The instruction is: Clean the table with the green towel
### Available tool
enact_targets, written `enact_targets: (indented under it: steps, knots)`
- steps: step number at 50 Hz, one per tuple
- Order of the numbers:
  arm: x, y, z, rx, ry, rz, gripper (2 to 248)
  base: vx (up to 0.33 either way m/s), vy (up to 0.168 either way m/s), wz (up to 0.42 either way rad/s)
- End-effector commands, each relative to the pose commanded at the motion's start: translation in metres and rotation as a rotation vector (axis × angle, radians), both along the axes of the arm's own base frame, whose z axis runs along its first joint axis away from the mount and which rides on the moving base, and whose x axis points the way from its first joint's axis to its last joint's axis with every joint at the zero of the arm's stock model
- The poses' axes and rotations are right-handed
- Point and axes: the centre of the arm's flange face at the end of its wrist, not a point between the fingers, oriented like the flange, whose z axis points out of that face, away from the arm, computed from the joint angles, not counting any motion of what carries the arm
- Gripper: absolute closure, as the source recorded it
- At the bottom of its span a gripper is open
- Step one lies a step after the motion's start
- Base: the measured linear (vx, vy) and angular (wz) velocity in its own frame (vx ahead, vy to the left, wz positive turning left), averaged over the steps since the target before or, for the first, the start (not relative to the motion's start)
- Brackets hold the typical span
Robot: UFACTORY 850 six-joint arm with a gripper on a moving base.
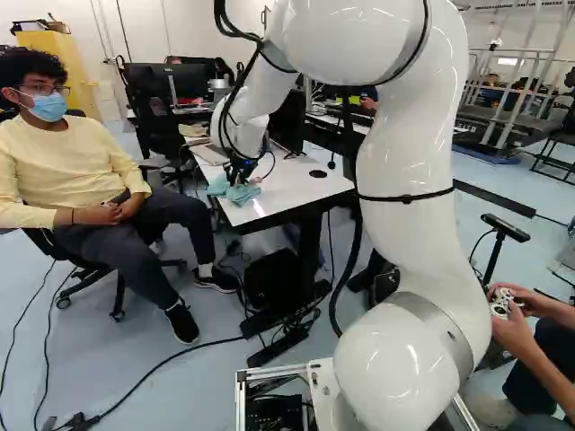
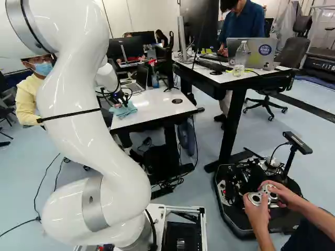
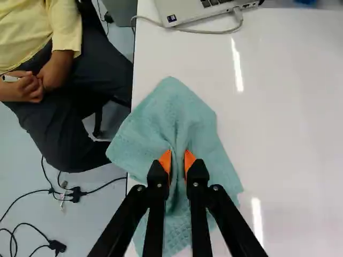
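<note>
Right now, the jaws are almost closed, with a bunched-up fold of the green towel [image 3: 155, 118] pinched between their orange pads [image 3: 165, 159]. The towel lies spread out on the shiny white table [image 3: 284, 107], and one corner pokes out past the side edge. A laptop [image 3: 187, 10] sits ahead of it, with a gray cable [image 3: 187, 30] plugged in.

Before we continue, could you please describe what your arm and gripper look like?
My arm is glossy white with rounded joints, grey rings, a thin black strap and black cables running along it. The gripper is black, with two slim fingers ending in orange pads.
</note>
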Motion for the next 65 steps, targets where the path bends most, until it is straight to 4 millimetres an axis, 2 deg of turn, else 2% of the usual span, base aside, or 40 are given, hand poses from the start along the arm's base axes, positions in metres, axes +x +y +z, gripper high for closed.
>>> enact_targets:
  steps: [10,19,43,58,65]
  knots:
    - [0.011,-0.015,0.000,0.001,-0.003,-0.029,199,0.000,0.000,0.000]
    - [0.006,-0.030,0.000,-0.001,0.003,-0.049,199,0.000,0.000,0.000]
    - [-0.036,-0.048,0.003,-0.011,0.030,-0.055,199,0.000,0.000,0.000]
    - [-0.064,-0.051,0.004,-0.017,0.043,-0.042,199,0.000,0.000,0.000]
    - [-0.075,-0.045,0.004,-0.018,0.046,-0.024,199,0.000,0.000,0.000]
